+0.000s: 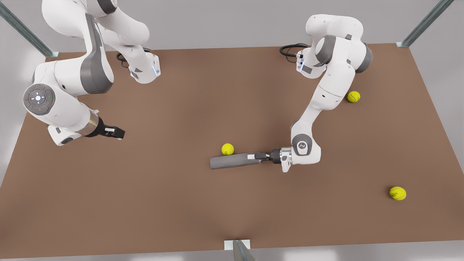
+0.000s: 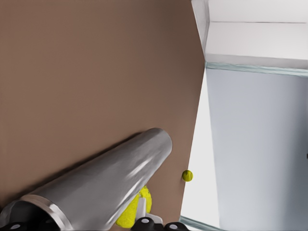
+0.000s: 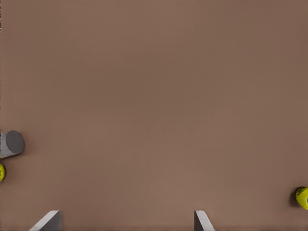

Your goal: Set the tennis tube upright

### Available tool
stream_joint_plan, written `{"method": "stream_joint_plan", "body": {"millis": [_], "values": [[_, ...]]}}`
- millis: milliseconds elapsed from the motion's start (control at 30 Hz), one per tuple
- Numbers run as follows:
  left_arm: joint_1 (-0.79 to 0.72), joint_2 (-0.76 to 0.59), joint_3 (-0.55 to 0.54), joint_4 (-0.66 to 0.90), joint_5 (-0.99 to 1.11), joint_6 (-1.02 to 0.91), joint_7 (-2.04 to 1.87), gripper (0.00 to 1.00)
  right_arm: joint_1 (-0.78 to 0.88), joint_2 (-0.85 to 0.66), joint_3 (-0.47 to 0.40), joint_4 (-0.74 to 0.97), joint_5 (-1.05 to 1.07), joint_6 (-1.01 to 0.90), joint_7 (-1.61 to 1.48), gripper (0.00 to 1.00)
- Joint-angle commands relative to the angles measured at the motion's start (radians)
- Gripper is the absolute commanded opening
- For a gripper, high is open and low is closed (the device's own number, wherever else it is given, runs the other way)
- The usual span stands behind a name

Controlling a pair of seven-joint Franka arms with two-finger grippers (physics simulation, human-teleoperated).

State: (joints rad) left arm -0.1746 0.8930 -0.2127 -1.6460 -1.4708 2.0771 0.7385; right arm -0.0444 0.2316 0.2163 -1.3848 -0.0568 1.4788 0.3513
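Three tennis balls on brown table; left jaws clamp lying tennis tube; right jaws idle, parted.

Three tennis balls are counted on the counter: one beside the single tennis tube, one near the far arm, one off alone. Two arms are seen.

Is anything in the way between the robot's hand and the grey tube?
No. The left gripper is already at the open end of the tennis tube, which lies flat on the table. One tennis ball sits right beside the tube, not between them. The right gripper waits far off.
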Motion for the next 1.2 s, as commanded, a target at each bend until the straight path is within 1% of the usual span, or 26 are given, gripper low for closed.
{"method": "stream_joint_plan", "body": {"millis": [0, 100, 267, 300, 433, 767, 1033, 1067, 1167], "values": [[0.0, 0.0, 0.001, 0.0, 0.003, -0.002, -0.001, 0.44, -0.002, 0.0, 0.0, 0.0, 0.0, 0.0, 0.0, 1.0], [0.0, 0.0, 0.009, 0.0, 0.003, -0.009, -0.001, 0.39, 0.0, 0.0, 0.0, 0.001, -0.002, 0.002, 0.002, 1.0], [0.0, 0.001, 0.019, 0.0, 0.003, -0.025, -0.002, 0.35, 0.001, 0.005, 0.0, 0.001, -0.002, 0.002, 0.002, 1.0], [0.0, 0.001, 0.019, -0.002, 0.003, -0.025, -0.001, 0.32, 0.001, 0.005, 0.0, 0.001, -0.002, 0.002, 0.002, 1.0], [0.001, 0.0, 0.019, 0.0, 0.004, -0.025, -0.002, 0.29, -0.002, 0.005, 0.0, 0.001, -0.002, 0.008, 0.002, 1.0], [0.001, -0.005, 0.029, 0.0, 0.004, -0.052, -0.01, 0.28, -0.003, 0.005, 0.0, 0.001, -0.002, 0.014, 0.002, 1.0], [0.0, -0.049, 0.047, -0.003, 0.03, -0.063, -0.013, 0.28, -0.005, 0.005, 0.0, 0.001, -0.002, 0.014, 0.0, 1.0], [0.0, -0.059, 0.056, -0.002, 0.076, -0.064, -0.019, 0.28, -0.008, 0.006, 0.0, 0.012, -0.002, 0.014, 0.0, 1.0], [0.0, -0.082, 0.072, -0.002, 0.106, -0.083, -0.027, 0.28, -0.005, 0.008, 0.0, 0.013, -0.002, 0.014, 0.0, 1.0]]}}
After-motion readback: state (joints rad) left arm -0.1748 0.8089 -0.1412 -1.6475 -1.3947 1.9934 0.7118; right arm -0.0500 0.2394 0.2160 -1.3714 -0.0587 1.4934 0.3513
